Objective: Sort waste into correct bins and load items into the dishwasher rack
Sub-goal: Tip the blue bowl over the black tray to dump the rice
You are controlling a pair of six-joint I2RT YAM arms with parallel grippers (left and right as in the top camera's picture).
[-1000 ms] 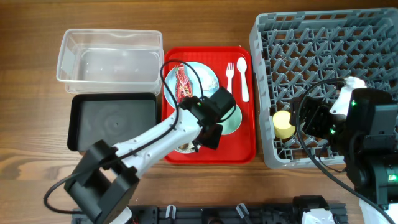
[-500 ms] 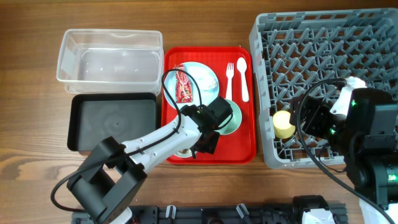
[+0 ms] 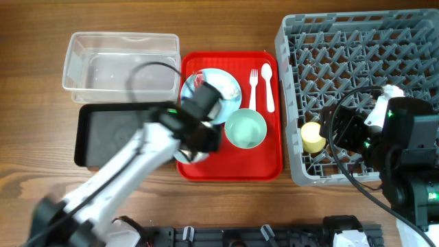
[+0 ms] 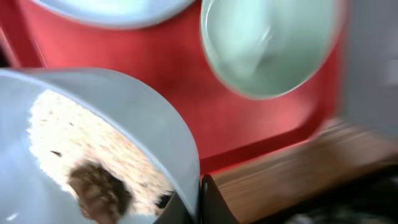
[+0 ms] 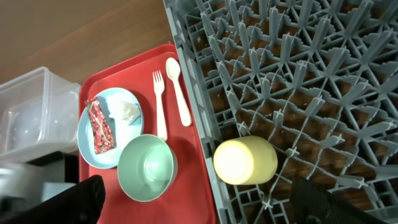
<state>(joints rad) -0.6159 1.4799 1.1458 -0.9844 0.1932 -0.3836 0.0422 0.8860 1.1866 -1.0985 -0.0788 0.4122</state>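
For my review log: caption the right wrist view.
Yellow cup sits in the grey rack; mint bowl, fork, spoon and plate rest on the red tray.

The left arm has swung left off the middle of the red tray. It now lies blurred across the near right corner of the black tray. Its hand has shifted to the red tray's near left part, pinching the rim of the blue bowl of rice. That bowl appears further left than before. The green bowl, half covered a second ago, is in full view. The arm now covers the left side of the plate.
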